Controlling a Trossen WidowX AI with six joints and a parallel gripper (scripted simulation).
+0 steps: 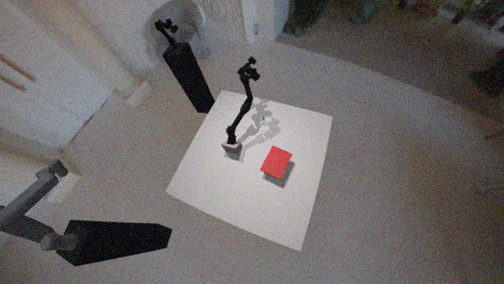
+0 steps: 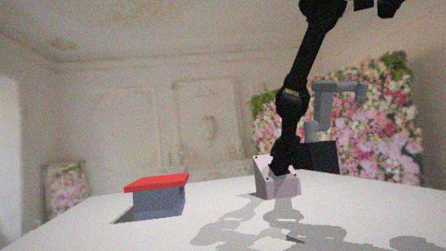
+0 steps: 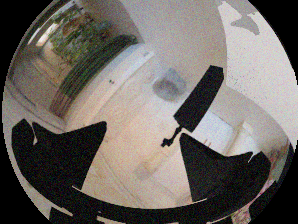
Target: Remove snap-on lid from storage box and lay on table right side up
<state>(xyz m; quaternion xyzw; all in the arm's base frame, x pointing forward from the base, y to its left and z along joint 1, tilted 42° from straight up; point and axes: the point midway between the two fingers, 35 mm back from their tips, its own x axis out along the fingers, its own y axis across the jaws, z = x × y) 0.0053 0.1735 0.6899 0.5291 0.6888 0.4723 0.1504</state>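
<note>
Red lid (image 1: 277,162) (image 2: 157,182) still seated on blue-grey box (image 2: 158,203), overhanging its walls, perhaps for prying. Gripper (image 1: 254,68) (image 3: 144,132) raised well apart, spread wide and empty, likely ready to straddle the lid's edges.

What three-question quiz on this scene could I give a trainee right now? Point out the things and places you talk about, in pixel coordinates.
1. What colour is the lid (image 1: 276,162) (image 2: 157,183)?
2. True or false: the jaws are clamped on the lid.
3. Complete: the lid is ____ the storage box (image 2: 158,203).
A) on top of
B) flat on the table beside
C) leaning against

Key: 1. Red. 2. False; the jaws stand open, away from it. 3. A.
</note>
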